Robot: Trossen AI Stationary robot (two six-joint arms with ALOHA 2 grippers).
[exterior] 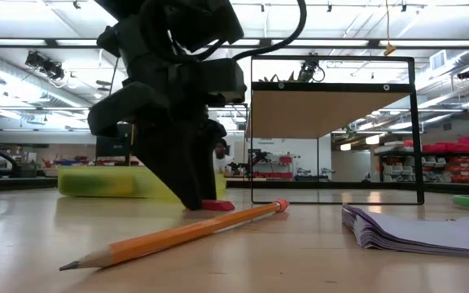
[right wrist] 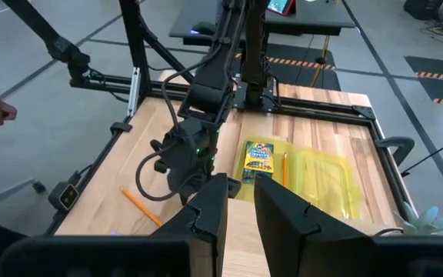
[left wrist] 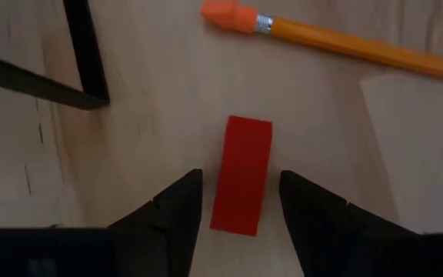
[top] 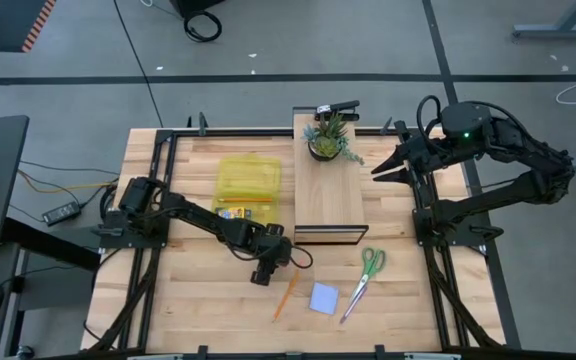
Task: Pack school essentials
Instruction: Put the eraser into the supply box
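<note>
Left end effector (left wrist: 237, 204): lowered onto the tabletop (top: 188, 300) near its middle, fingers parted on either side of a small red block; contact with the block cannot be told.
Red block (left wrist: 241, 175): flat on the tabletop between the left fingers, just beside the black frame corner of the wooden box.
Right end effector (top: 381, 170): held above the far right of the tabletop, beside the wooden box (top: 328, 195); fingers seen apart, nothing between them.
Orange pencil (top: 285, 296): loose on the tabletop, near side, just right of the left end effector.
Sticky-note pad (top: 324, 298): light blue, right of the pencil.
Scissors (top: 363, 280): green-handled, right of the pad.
Crayon box (right wrist: 258, 160): inside the translucent yellow case (top: 248, 187), with a second pencil (right wrist: 284, 169) beside it.
Potted plant (top: 330, 138): on the far end of the wooden box.
</note>
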